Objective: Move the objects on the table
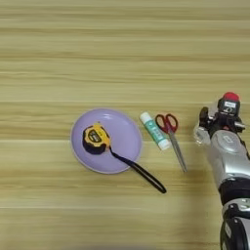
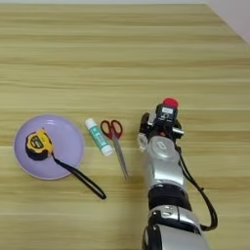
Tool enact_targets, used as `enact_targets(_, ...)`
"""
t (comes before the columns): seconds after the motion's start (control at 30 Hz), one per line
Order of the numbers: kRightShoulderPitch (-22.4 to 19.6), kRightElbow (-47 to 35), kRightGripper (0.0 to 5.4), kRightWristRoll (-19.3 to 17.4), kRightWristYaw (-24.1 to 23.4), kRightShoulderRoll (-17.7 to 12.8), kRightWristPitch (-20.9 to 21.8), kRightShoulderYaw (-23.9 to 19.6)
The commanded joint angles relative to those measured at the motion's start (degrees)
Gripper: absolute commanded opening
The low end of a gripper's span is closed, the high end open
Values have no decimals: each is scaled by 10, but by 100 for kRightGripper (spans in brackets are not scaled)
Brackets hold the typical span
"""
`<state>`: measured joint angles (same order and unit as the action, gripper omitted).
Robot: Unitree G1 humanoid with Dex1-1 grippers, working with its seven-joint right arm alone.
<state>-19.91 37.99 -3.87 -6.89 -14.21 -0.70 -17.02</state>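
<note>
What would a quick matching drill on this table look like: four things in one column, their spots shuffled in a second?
Things:
1. tape measure
2. glue stick
3. scissors
4. red cap

Spots:
A. in the gripper
B. between the plate and the scissors
C. on the purple plate
D. between the glue stick and the arm

Pairs: 1-C, 2-B, 3-D, 4-A
</note>
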Motion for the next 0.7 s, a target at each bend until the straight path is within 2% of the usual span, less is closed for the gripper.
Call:
enact_targets(0.03, -36, -56, 330, 5, 10, -14, 40, 11)
enact_targets(0.47, -14, -112, 328, 37, 5, -11, 87, 31)
enact_targets(0.7, -6, -133, 328, 35, 27, -3, 101, 43)
